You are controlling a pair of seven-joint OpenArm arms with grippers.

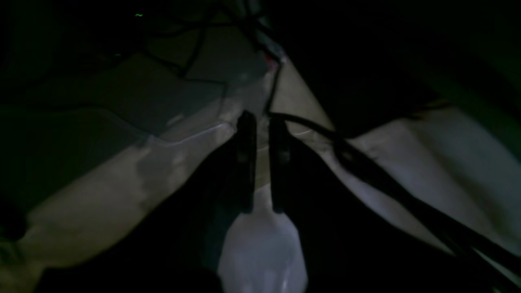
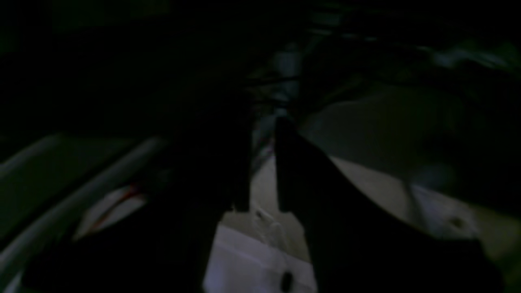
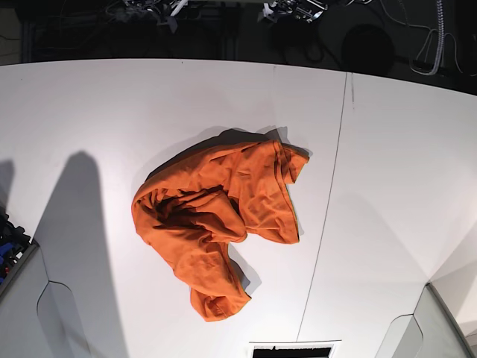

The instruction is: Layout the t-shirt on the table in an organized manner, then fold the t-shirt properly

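Note:
The orange t-shirt [image 3: 216,216] lies crumpled in a heap near the middle of the white table [image 3: 387,164], one end trailing toward the near edge. Parts of both arms show at the top of the base view. The left wrist view is very dark: my left gripper [image 1: 261,118] holds its two dark fingers a narrow gap apart, with nothing between them, over a pale surface. The right wrist view is darker and blurred: my right gripper [image 2: 263,122] also has a small empty gap between its fingers. No t-shirt appears in either wrist view.
A thin dark seam [image 3: 328,209] runs across the table just right of the shirt. Cables and gear [image 3: 291,9] sit beyond the curved far edge. A dark slot [image 3: 291,349] is at the near edge, and a dark object [image 3: 9,242] at the left edge.

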